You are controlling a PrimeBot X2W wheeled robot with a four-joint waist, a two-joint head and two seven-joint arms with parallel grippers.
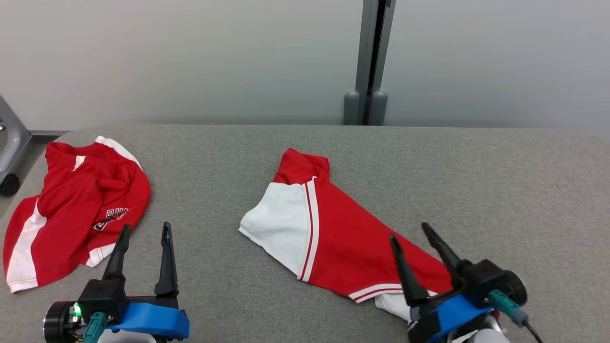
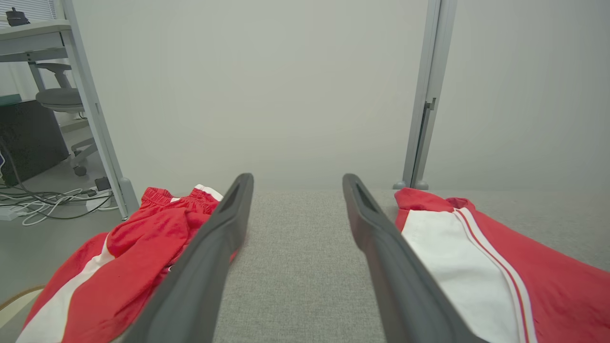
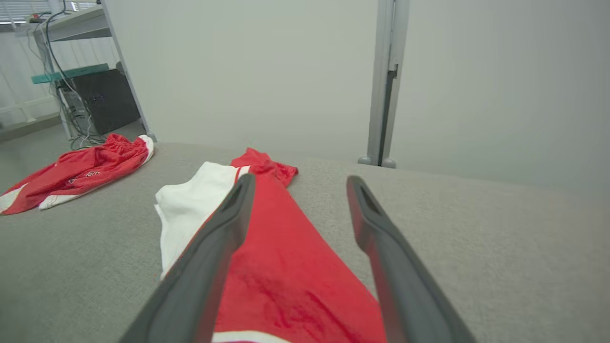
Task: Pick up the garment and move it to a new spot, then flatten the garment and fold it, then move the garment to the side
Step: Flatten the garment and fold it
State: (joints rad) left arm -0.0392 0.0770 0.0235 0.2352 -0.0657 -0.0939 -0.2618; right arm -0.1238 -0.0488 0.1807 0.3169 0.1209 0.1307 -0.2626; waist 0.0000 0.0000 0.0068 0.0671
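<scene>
One red-and-white folded fabric garment lies midway on the grey cloth-covered tabletop, long axis running diagonally toward the nearer right hand, open over its near hem; the left hand, open too, sits beside a crumpled red garment

Head high, looking down; wrists low, forward, sharing garment.

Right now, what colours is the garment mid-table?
Red garment with a white panel and red-and-white edge stripes; clearest in head view.
</scene>
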